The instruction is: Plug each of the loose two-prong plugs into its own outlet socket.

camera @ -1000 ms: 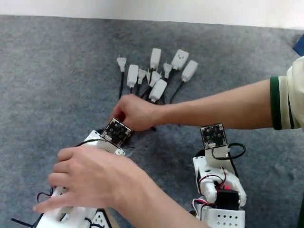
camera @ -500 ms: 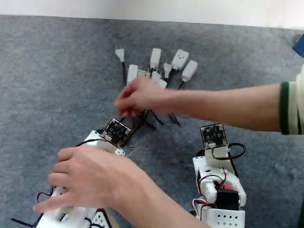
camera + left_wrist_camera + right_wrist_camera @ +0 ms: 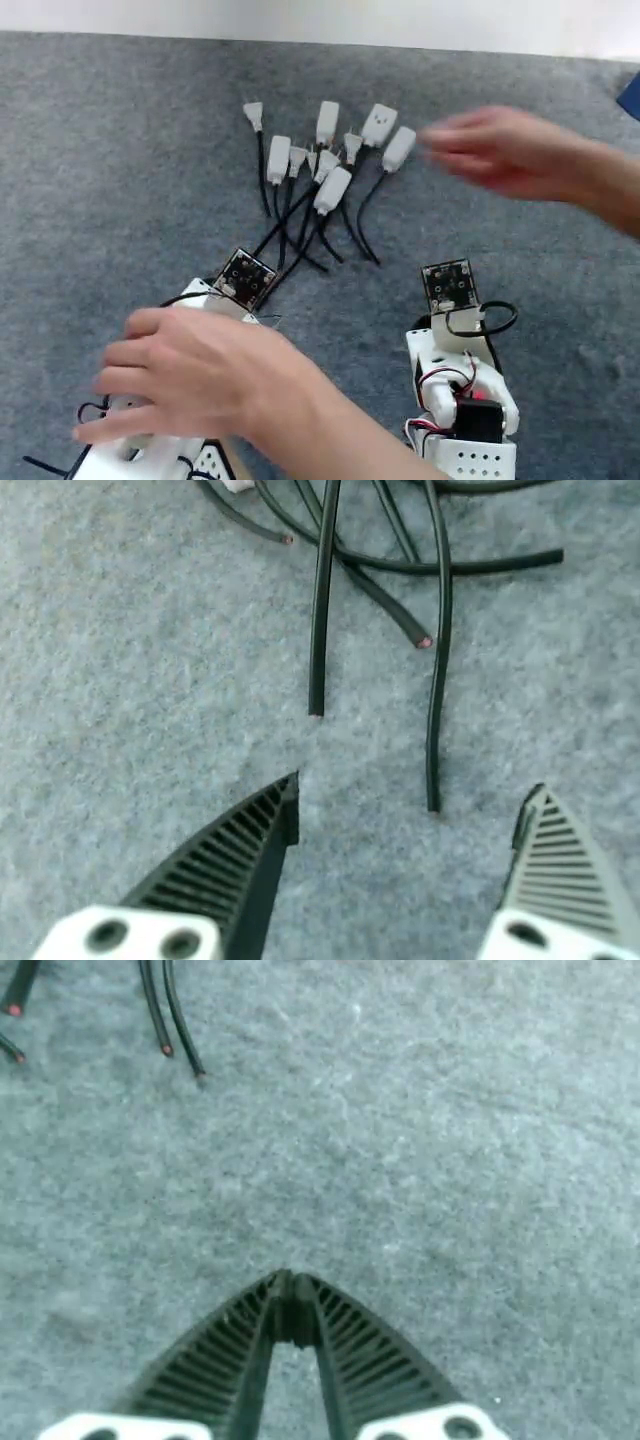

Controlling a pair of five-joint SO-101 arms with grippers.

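The left gripper [image 3: 417, 782] hangs low over the grey carpet [image 3: 120, 180] with its jaws spread wide and nothing between them. The cut ends of several black cables [image 3: 320, 600] lie just ahead of its tips, one end reaching in close between them. The right gripper [image 3: 292, 1278] is pinched fully together on nothing, and only a few cable ends lie farther ahead and off to one side.

The white plugs [image 3: 298, 158] and outlet sockets [image 3: 327, 122] lie fanned out in one cluster well ahead of both grippers, their cables trailing back toward the left one. A person's hand [image 3: 200, 375] rests on top of the left arm behind its gripper. A second hand [image 3: 500, 150] hovers ahead of the right gripper, just beside the outermost socket, touching none of them as far as I can tell.

By my reading the task has not begun: no plug appears seated in a socket, though the middle of the cluster is crowded, and every pairing is left to do.

No writing can be read on the plugs, sockets or cables
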